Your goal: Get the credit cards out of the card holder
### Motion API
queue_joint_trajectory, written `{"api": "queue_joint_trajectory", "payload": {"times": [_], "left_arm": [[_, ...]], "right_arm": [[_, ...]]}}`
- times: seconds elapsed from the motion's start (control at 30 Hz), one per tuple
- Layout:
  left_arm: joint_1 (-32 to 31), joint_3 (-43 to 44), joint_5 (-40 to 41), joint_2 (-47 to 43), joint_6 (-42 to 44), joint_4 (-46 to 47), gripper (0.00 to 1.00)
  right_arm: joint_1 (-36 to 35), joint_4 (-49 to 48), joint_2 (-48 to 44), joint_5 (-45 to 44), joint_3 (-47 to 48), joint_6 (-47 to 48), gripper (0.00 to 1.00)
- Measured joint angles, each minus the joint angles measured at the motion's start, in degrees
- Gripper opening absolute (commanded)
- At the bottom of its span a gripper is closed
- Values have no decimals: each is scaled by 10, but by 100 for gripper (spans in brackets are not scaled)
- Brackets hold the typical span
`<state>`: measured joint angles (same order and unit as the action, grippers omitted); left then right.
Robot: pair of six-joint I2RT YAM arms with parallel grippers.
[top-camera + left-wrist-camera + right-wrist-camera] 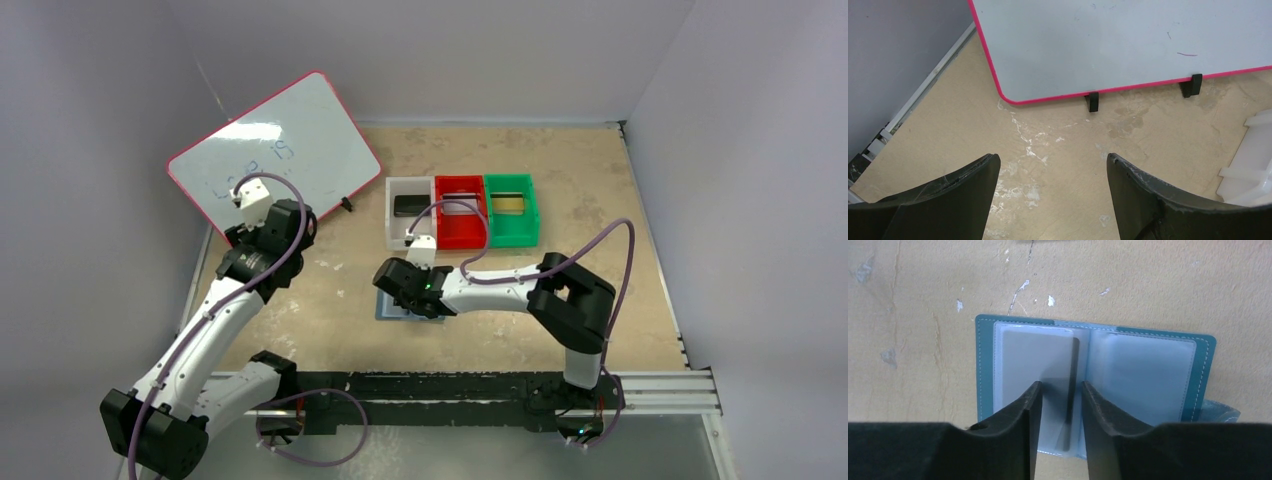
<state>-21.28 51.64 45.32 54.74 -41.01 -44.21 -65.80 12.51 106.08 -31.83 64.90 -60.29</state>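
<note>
Beyond the card holder (1143, 370), whiteboard (290, 140) scrawl (blue) blurs.

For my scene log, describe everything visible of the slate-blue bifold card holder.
The card holder lies open flat on the beige table: leather-look cover, stitched edges, pale clear pockets, closing tab at one corner. A silvery-grey card sits in one pocket; the right gripper, jaws narrowly parted, hovers over it, contact unclear.
</note>
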Motion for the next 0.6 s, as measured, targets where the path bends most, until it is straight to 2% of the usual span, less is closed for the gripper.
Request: {"api": "queue_joint_trajectory", "payload": {"times": [0.07, 0.2, 0.3, 0.43, 0.6], "left_arm": [[0, 0, 0, 1, 1, 0, 78], [0, 0, -1, 2, 1, 0, 78], [0, 0, -1, 1, 1, 0, 78], [0, 0, -2, 1, 1, 0, 78], [0, 0, -2, -2, 1, 0, 78]], "right_arm": [[1, -2, 0, 1, 0, 9, 52], [1, -1, 0, -2, 0, 26, 60], [-1, 5, 0, -2, 5, 31, 69], [-5, 21, 0, -4, 27, 37, 70], [-9, 38, 15, -9, 58, 33, 66]]}}
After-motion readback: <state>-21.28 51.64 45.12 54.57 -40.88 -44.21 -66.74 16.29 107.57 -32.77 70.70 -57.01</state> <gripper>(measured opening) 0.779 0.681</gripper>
